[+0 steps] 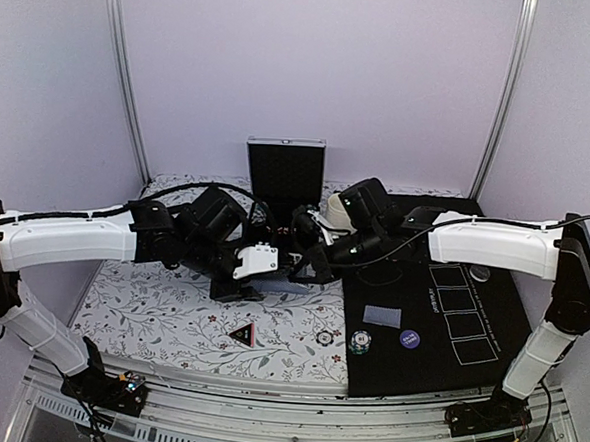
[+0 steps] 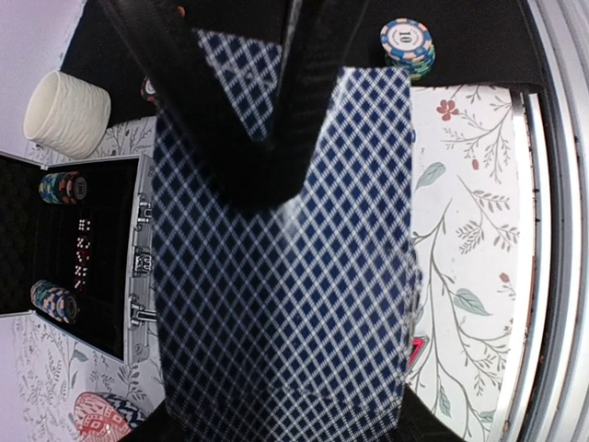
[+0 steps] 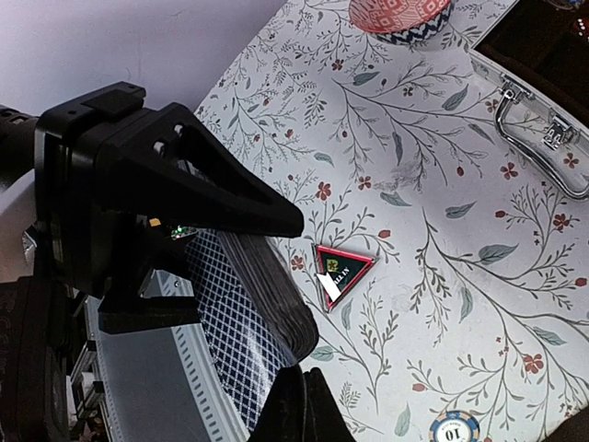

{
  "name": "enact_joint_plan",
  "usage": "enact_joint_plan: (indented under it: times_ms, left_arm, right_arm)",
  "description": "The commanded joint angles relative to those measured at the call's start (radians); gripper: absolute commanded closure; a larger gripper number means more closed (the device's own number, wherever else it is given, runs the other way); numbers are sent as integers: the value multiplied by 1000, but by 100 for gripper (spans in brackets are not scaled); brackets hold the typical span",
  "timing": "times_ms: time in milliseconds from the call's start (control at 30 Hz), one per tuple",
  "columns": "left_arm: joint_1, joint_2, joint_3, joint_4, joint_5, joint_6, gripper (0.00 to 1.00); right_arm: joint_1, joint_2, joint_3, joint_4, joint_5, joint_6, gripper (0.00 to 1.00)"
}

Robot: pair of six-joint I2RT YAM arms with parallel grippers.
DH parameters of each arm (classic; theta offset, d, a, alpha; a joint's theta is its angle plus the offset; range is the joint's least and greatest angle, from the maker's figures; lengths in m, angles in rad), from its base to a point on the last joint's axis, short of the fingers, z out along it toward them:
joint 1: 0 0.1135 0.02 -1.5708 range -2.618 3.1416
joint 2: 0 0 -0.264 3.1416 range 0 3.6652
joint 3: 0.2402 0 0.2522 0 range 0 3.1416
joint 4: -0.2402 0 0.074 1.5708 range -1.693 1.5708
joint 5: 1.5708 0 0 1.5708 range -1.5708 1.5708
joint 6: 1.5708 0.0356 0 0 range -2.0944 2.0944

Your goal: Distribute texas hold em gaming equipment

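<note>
While both arms meet over the middle of the tabletop [image 1: 159, 313], one card [image 1: 381, 315] lies on the black mat [image 1: 516, 295] at lower right. From the left wrist, the left fingers [image 2: 193, 120] clamp the blue-checked deck [image 2: 276, 304], which fills the frame. From the right wrist, the right fingers [image 3: 293, 410] at the bottom edge meet the deck's rim; whether they pinch a card, I cannot tell. Dealing seems in hand; next, peel one card cleanly.

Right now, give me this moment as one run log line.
left hand: shut on card deck | right hand: at deck's edge, grip unclear | triangle marker: on floral cloth
</note>
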Motion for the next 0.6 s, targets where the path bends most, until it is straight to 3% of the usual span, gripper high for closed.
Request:
enact_joint_plan:
  times_ms: [0, 367, 567]
  left_arm:
    - [-19, -21, -8, 21, 20, 4, 48]
    - [-19, -20, -8, 19, 20, 5, 48]
    - [-19, -22, -8, 19, 22, 5, 48]
  right_arm:
    - [-5, -45, 30, -114, 96, -37, 96]
    - [-65, -175, 30, -199, 128, -72, 97]
    - [-245, -309, -60, -139, 88, -46, 97]
